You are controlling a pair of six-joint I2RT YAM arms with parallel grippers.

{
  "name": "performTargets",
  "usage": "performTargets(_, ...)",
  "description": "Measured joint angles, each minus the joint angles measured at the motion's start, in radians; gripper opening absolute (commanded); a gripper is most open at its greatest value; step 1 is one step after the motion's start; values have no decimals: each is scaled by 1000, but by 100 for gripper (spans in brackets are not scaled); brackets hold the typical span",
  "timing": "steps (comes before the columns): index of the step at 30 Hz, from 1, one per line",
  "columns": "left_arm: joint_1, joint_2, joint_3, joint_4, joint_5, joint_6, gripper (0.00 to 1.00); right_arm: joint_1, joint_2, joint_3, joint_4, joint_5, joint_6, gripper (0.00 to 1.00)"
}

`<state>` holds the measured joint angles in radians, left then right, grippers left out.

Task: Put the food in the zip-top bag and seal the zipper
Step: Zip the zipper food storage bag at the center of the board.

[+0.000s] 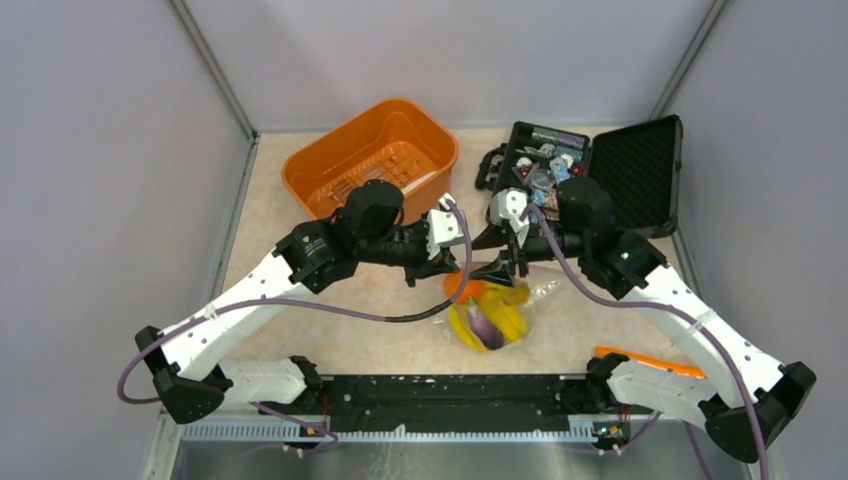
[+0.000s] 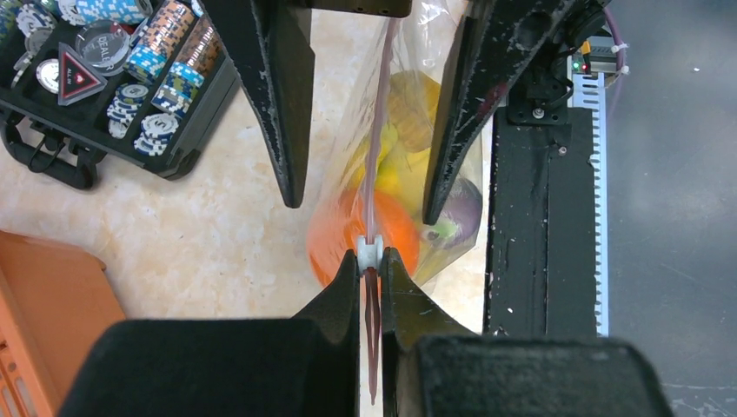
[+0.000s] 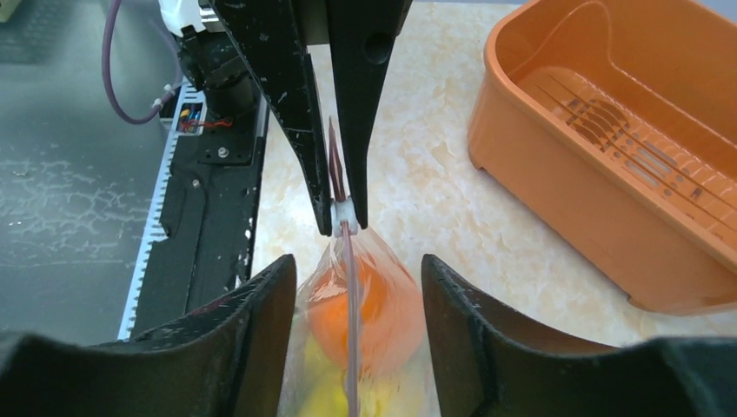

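Two grippers at the zip-top bag | left gripper clamped on zipper's white slider | right gripper jaws apart, straddling the strip | food inside bag, table centre | orange basket 11 o'clock, black case 1 o'clock

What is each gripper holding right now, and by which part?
Left gripper pinches the bag's white zipper slider. Right gripper is open astride the bag, holding nothing.
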<state>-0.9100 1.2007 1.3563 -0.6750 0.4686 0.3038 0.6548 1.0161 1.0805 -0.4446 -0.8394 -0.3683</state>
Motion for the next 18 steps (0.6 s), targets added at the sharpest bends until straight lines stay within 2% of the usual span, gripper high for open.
performTargets(4,0,0,0,-1,6,4,0,4,-1,-2,12,2,-3,26)
performTargets(7,0,0,0,-1,6,6,0,4,-1,-10,18,6,-3,24)
performTargets(11,0,0,0,-1,5,6,0,4,0,-19,19,8,-5,3)
performTargets(12,0,0,0,0,4,6,0,4,0,-21,19,7,-5,0)
performTargets(18,1,-14,-20,17,-21,6,0,6,-7,-48,60,18,5,0)
